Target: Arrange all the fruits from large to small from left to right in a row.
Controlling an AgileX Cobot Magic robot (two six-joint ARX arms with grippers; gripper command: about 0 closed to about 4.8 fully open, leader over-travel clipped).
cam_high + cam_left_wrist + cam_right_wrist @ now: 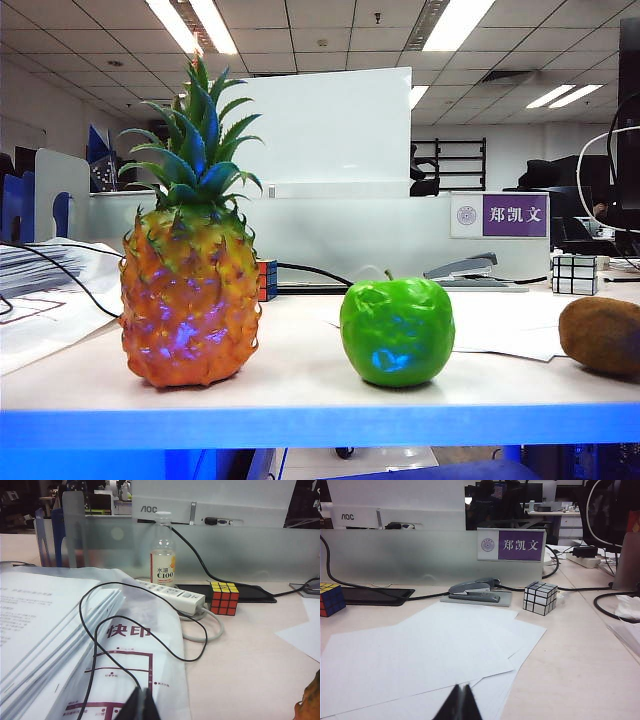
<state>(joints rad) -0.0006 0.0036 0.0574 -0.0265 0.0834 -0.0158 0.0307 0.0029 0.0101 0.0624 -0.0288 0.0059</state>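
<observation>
Fruits: pineapple (190, 300) left of apple (397, 332), kiwi (602, 336) right of apple; row judged already ordered. Left gripper (141, 705) over papers (45, 630), right gripper (461, 704) over sheets (420, 655), jaws closed, empty. No move called for.

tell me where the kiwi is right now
In the exterior view the kiwi lies on the table at the far right, partly cut off by the frame edge, apart from the green apple to its left.

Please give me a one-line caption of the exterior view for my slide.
Pineapple, green apple and kiwi stand in a row on the table, large to small from left to right.
</observation>
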